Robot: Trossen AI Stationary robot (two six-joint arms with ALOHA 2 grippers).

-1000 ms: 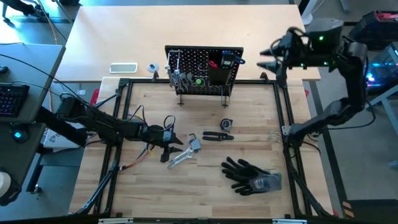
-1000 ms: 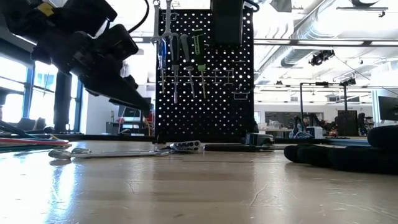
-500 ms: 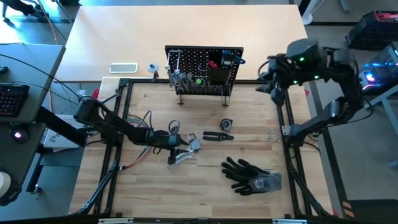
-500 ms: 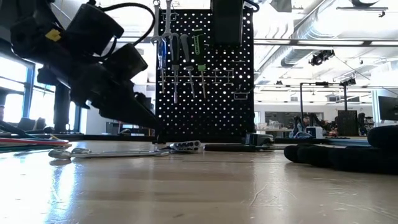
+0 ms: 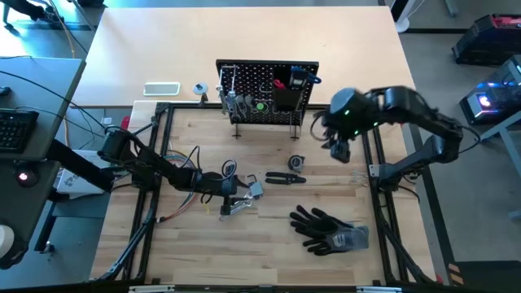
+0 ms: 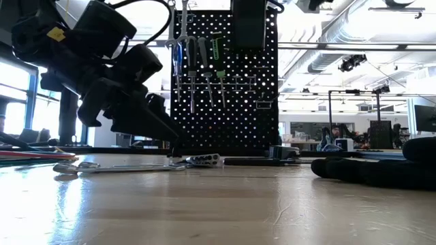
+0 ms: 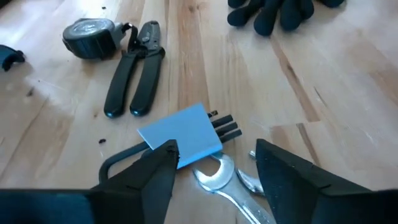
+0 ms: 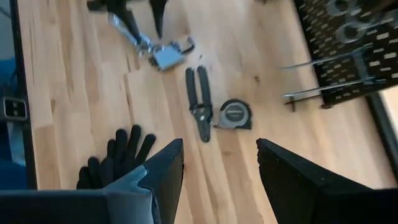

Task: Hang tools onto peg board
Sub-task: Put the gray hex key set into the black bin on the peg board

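Shiny silver wrench [image 7: 217, 180] lies on grained wooden table [image 7: 348, 93].

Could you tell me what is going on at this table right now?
The left gripper is down at the table with its fingers open over a silver wrench beside a blue-tagged key set, not yet gripping. The right gripper hovers open in front of the peg board, which already holds several tools. Black pliers and black gloves lie on the table.

Behind your table you have bright windows [image 6: 13, 95], ceiling ducts [image 6: 354, 27], and a pale desk [image 5: 244, 37] beyond.
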